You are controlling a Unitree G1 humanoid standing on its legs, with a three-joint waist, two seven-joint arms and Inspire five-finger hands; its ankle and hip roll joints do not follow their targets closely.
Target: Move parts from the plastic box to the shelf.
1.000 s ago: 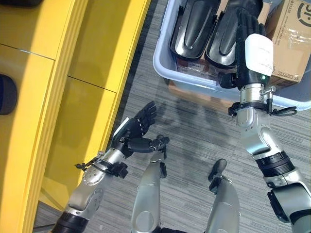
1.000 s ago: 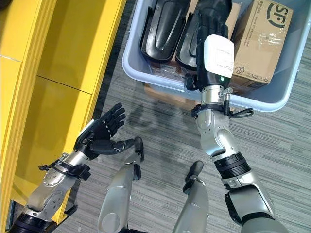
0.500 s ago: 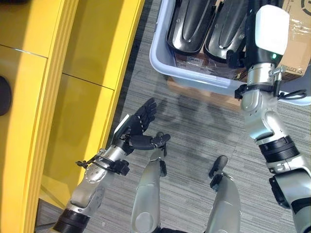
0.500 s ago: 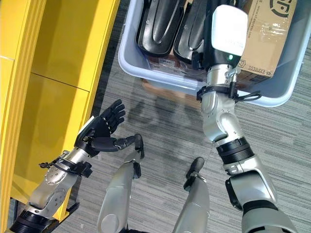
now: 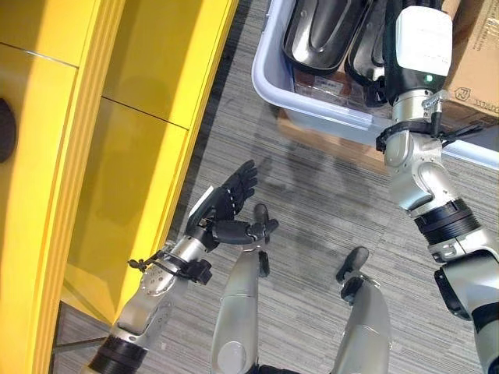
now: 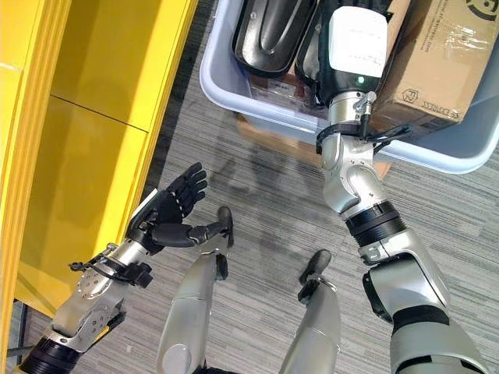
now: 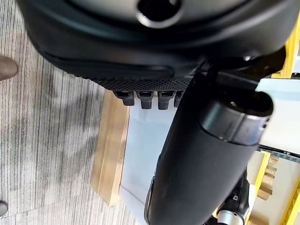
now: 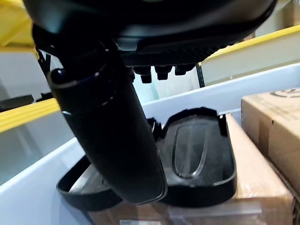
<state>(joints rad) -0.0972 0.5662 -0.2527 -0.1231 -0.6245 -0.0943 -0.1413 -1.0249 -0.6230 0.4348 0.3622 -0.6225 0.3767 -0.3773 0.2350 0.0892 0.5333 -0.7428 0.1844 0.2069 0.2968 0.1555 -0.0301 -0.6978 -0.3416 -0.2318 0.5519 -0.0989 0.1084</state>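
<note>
Left hand: the left hand [image 6: 170, 212] hovers over the floor [image 6: 265, 210] beside the yellow shelf [image 6: 93, 101], fingers straight and released, holding nothing, much as a second ago.
Right hand: the right hand [image 8: 117, 136] has reached further into the plastic box [image 6: 226, 86]; grip cannot be told.
Parts: two black parts [image 8: 199, 159] lie side by side in the box, on a flat carton, left of a cardboard box [image 6: 437, 62].

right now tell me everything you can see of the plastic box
The plastic box is a pale blue-grey tub with a rounded corner, a rolled rim and smooth, slightly translucent walls. It sits on grey carpet beside the yellow shelf, apparently resting on a flat wooden board that juts out beneath it. Inside lie two glossy black moulded parts side by side atop brown cartons, with a taped cardboard box next to them. The right robot hand reaches over its near rim, above the parts.
</note>
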